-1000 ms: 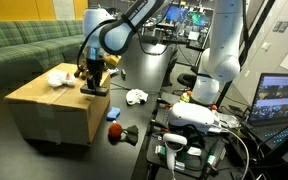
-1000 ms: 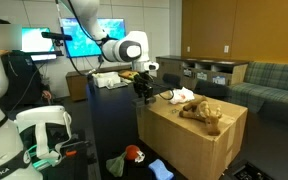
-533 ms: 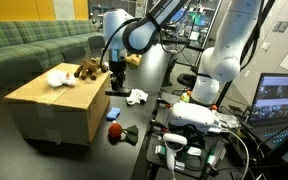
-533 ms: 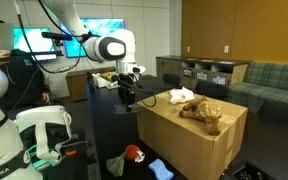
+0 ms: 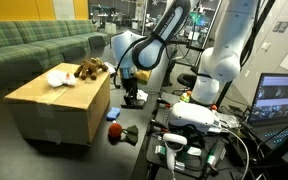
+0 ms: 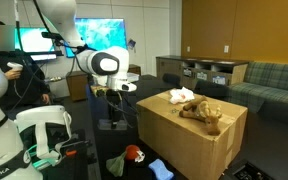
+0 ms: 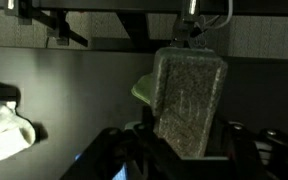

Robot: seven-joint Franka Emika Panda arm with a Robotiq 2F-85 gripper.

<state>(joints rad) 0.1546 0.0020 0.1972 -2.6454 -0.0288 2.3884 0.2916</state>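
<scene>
My gripper (image 5: 133,98) is shut on a flat grey speckled block (image 7: 189,95) with a green piece behind its left edge. The block hangs from the jaws (image 7: 184,152) over the dark table, beside the cardboard box (image 5: 54,105). In an exterior view the gripper (image 6: 112,122) is left of the box (image 6: 189,145). A brown plush toy (image 5: 90,68) and a white cloth (image 5: 58,76) lie on top of the box. A white cloth (image 7: 4,125) lies on the table to the left of the block in the wrist view.
A red object (image 5: 114,115) and a dark object (image 5: 122,133) lie on the table by the box. The robot base and equipment (image 5: 194,120) stand at the right. A green sofa (image 5: 29,45) is behind the box. A blue object (image 6: 132,154) lies on the table.
My gripper has moved off the top of the box with the block in it and come down beside the box, still well above the table.
</scene>
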